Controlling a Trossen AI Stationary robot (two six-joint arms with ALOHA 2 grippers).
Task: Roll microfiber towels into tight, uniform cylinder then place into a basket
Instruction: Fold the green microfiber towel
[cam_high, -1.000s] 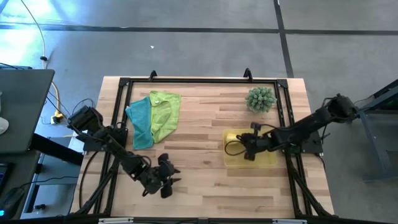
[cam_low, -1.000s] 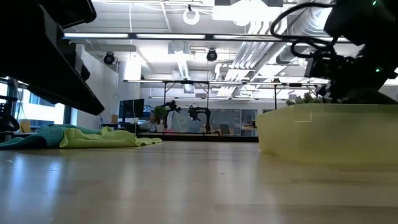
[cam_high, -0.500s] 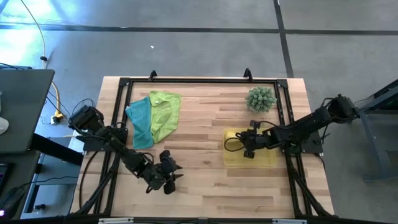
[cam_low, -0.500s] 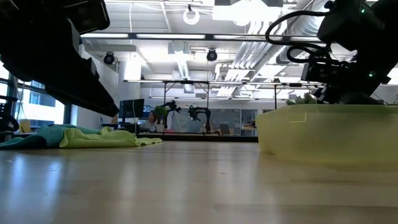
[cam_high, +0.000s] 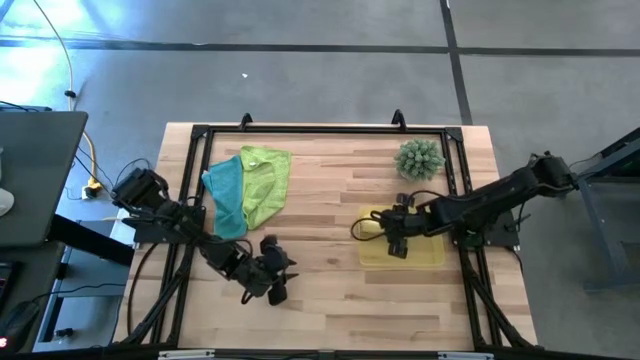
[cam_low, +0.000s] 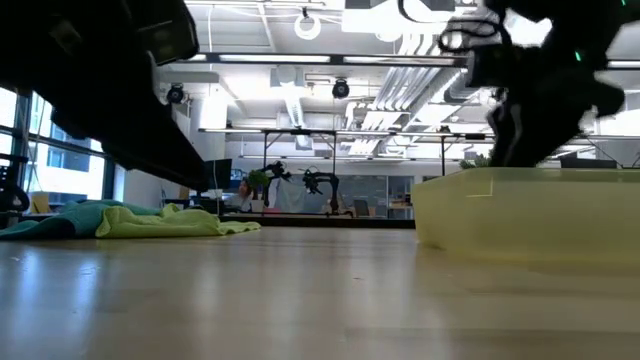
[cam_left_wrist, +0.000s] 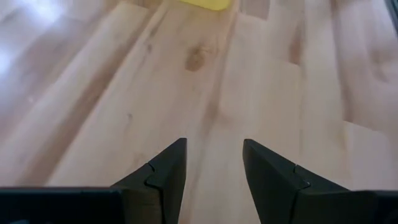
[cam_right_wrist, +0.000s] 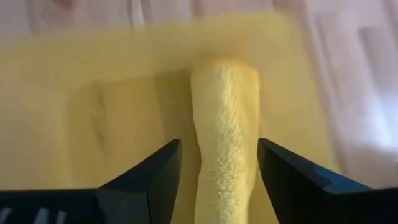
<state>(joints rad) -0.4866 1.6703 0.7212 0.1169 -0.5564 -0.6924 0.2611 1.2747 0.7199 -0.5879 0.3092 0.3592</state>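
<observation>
Rolled yellow microfiber towel (cam_right_wrist: 224, 130) lies in the shallow translucent yellow plastic basket (cam_high: 432, 255). Right gripper (cam_right_wrist: 217, 171) just above it, jaws wide, nothing held. The roll looks soft and light, may loosen; best pinched mid-length, across the roll. Its long axis runs straight ahead between the fingers. Left gripper (cam_left_wrist: 214, 171) open and empty over bare wood at the front. Teal towel (cam_high: 226, 195) and lime green towel (cam_high: 266, 180) lie unrolled at rear left.
</observation>
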